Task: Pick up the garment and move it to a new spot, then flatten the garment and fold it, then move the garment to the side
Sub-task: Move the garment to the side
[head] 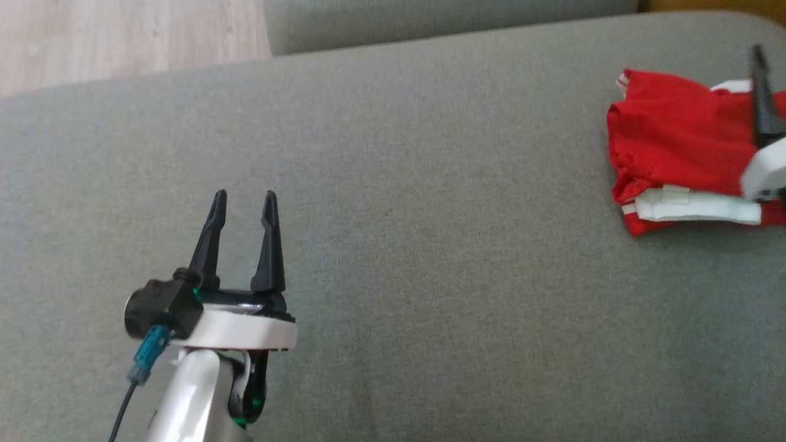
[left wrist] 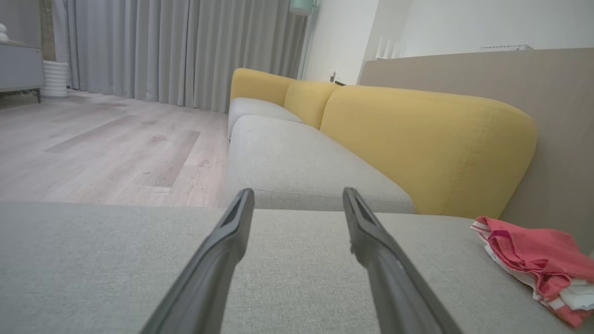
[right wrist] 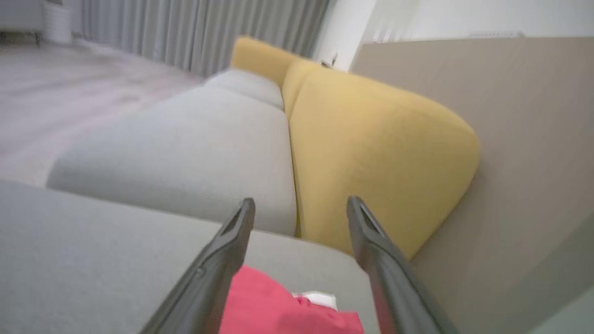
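Garment (head: 675, 135) - red with white trim, folded into a compact, slightly rumpled bundle. It lies on the grey sofa seat (head: 430, 245) at the far right of the head view, a white band along its near edge. In the left wrist view the garment (left wrist: 533, 246) sits off to the right, near the foot of the beige panel (left wrist: 557, 116).

Right pincer (right wrist: 300, 202) - fingers well apart with nothing clamped between them. The red cloth (right wrist: 269, 306) shows low between them in the right wrist view. In the head view one dark finger (head: 764, 98) and the white wrist housing overlap the bundle's right part; whether they touch the fabric, cannot tell.

Left pincer (head: 244, 195) - lower left of the head view, well apart from the garment, fingers spread and pointing up the view over bare seat. Its fingers are also apart and empty in the left wrist view (left wrist: 298, 192).

Around: yellow backrest cushions (left wrist: 417, 139) behind the neighbouring grey seat, pale wooden floor (head: 123, 37) to the left, and grey curtains (left wrist: 162, 46) at the back of the room.
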